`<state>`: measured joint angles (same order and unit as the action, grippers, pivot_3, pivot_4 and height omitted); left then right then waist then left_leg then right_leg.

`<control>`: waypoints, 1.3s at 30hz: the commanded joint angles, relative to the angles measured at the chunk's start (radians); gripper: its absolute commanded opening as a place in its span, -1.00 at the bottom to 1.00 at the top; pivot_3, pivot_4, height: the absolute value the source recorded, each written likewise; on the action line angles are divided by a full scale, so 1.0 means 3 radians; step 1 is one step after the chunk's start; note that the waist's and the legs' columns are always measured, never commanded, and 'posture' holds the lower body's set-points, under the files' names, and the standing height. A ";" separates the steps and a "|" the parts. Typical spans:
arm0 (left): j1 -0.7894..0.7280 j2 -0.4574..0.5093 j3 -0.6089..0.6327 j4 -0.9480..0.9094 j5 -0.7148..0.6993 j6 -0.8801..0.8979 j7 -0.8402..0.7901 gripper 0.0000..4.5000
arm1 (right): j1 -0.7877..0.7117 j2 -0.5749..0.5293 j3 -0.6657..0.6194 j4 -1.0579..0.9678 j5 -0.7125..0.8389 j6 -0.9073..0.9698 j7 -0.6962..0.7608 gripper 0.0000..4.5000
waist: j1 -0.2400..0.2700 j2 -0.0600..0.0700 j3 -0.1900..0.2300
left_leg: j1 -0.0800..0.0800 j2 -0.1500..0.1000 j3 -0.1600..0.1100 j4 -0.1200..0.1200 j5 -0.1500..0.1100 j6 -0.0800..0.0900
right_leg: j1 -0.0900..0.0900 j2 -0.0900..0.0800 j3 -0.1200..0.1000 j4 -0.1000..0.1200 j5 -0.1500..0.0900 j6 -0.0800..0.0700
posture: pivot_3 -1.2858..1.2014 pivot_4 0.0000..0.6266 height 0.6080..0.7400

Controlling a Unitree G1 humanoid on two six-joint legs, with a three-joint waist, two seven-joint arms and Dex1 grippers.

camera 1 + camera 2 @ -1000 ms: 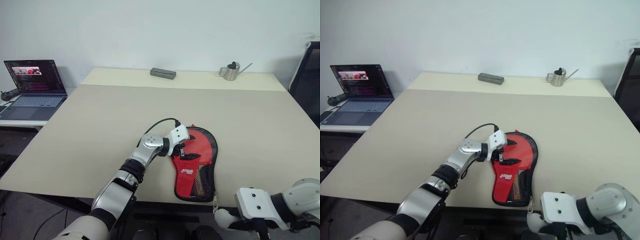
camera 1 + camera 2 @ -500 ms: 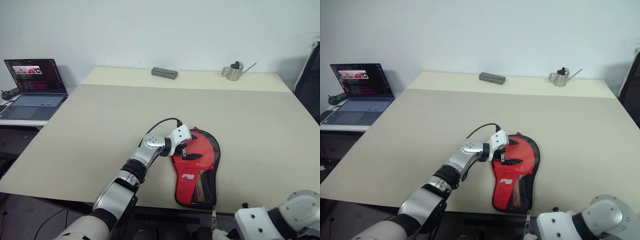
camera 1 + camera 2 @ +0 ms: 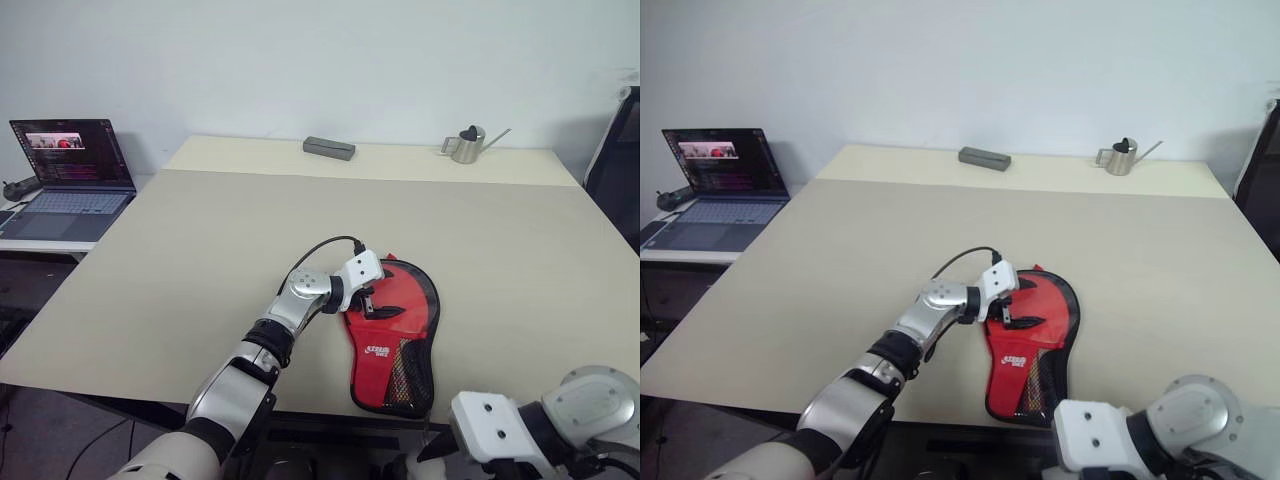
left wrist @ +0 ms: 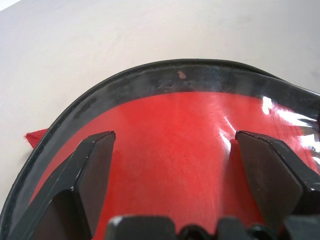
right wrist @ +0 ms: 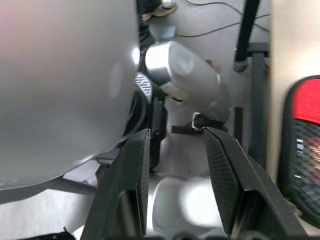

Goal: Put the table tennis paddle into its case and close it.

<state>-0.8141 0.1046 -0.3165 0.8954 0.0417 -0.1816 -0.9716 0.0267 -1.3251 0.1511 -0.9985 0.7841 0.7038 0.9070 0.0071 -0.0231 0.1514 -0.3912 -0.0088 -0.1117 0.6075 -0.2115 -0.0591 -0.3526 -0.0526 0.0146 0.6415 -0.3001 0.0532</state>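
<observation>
The case (image 3: 395, 335) lies flat near the table's front edge, red side up, with its white logo and mesh pocket toward me. Its black zipper edge runs around it. My left gripper (image 3: 375, 303) rests on the round part with its fingers (image 4: 95, 165) spread wide on the red surface, gripping nothing. Below the front edge, to the right of the case's narrow end, is my right gripper (image 5: 172, 135). It stands open with nothing between its fingers. The case's mesh end (image 5: 305, 150) shows beside it. The table tennis paddle is hidden.
On the beige table (image 3: 200, 250), a small grey box (image 3: 329, 148) and a metal watering can (image 3: 465, 143) stand at the far edge. An open laptop (image 3: 65, 165) sits on a side desk at the left. A dark chair (image 3: 615, 150) is at the far right.
My right arm has shifted left below the table's front edge. The zipper pull that reached from the case's narrow end toward that arm no longer shows there. My left gripper and the case have stayed put.
</observation>
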 commanded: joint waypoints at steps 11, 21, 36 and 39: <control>0.0452 0.0186 0.0066 -0.0607 -0.0215 0.0401 -0.0474 0.86 | -0.0585 0.0438 -0.0622 0.1218 0.0014 -0.0112 0.0266 -0.19 | -0.0031 0.0015 0.0016 | -0.0017 -0.0002 0.0003 -0.0005 -0.0001 0.0003 | -0.0009 0.0003 -0.0002 0.0005 0.0009 0.0020 | 0.03 -0.52 1.00; 0.0779 0.0881 0.0550 -0.2246 -0.1010 0.1379 -0.0849 0.86 | -0.1408 0.1355 -0.0192 0.2455 -0.0847 -0.0782 0.0403 -0.19 | -0.0128 0.0014 0.0110 | -0.0030 0.0008 0.0001 -0.0004 -0.0003 0.0005 | -0.0034 0.0036 0.0004 0.0023 0.0007 0.0010 | 0.03 -0.52 1.00; 0.1772 0.1588 0.1376 -0.3603 -0.1435 0.1942 -0.0118 0.86 | -0.2531 0.2194 -0.0186 0.5191 -0.1671 -0.1998 0.0734 -0.19 | -0.0112 0.0026 0.0134 | -0.0053 0.0008 0.0007 0.0001 -0.0001 0.0002 | -0.0069 0.0034 0.0011 0.0040 0.0021 -0.0014 | 0.03 -0.52 1.00; 0.1811 0.1524 0.1422 -0.3684 -0.1387 0.1907 0.0157 0.86 | -0.2813 0.2225 -0.0187 0.5860 -0.1904 -0.2336 0.0692 -0.19 | -0.0105 0.0027 0.0137 | -0.0053 0.0002 0.0008 0.0006 0.0001 -0.0001 | -0.0069 0.0028 0.0011 0.0051 0.0021 -0.0014 | 0.03 -0.52 1.00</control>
<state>-0.2677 0.5656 0.0899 -0.1628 -0.3739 0.4040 -0.9600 -0.7823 -0.6454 0.1199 0.7115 0.2360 0.0621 1.1106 -0.0245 -0.0149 0.1925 -0.4069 -0.0085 -0.1086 0.6098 -0.2112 -0.0595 -0.3734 -0.0446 0.0183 0.6575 -0.2938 0.0491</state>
